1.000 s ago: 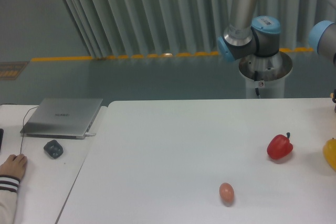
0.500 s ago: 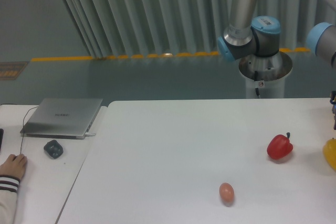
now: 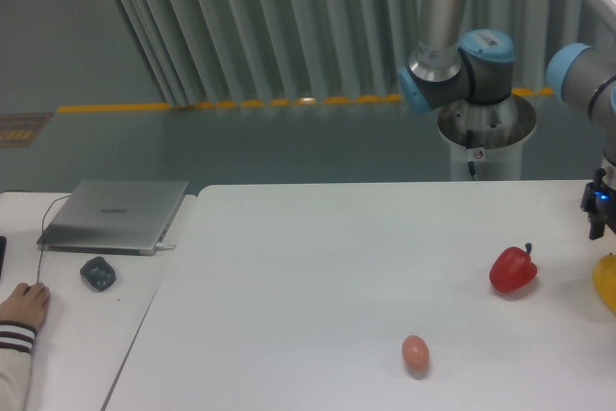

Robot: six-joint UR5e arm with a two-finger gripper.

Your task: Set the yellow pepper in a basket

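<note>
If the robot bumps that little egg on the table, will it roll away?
Probably, yes. The egg is smooth and rounded and lies on a flat white table with nothing touching it, so a nudge would likely send it rolling, maybe in a curve. If it is a real egg, its shell might crack under a hard squeeze.

From my station the worktop (image 3: 318, 267) reads as smooth, matt white laminate. The yellow pepper (image 3: 606, 281) looks glossy and waxy (only a sliver shows at the frame edge), and the red pepper (image 3: 512, 269) carries the same shiny skin. The egg (image 3: 415, 352) is matt tan. I see brushed grey metal on the laptop (image 3: 115, 214), and the arm (image 3: 452, 36) mixes satin metal tubing with smooth blue plastic caps.
</note>
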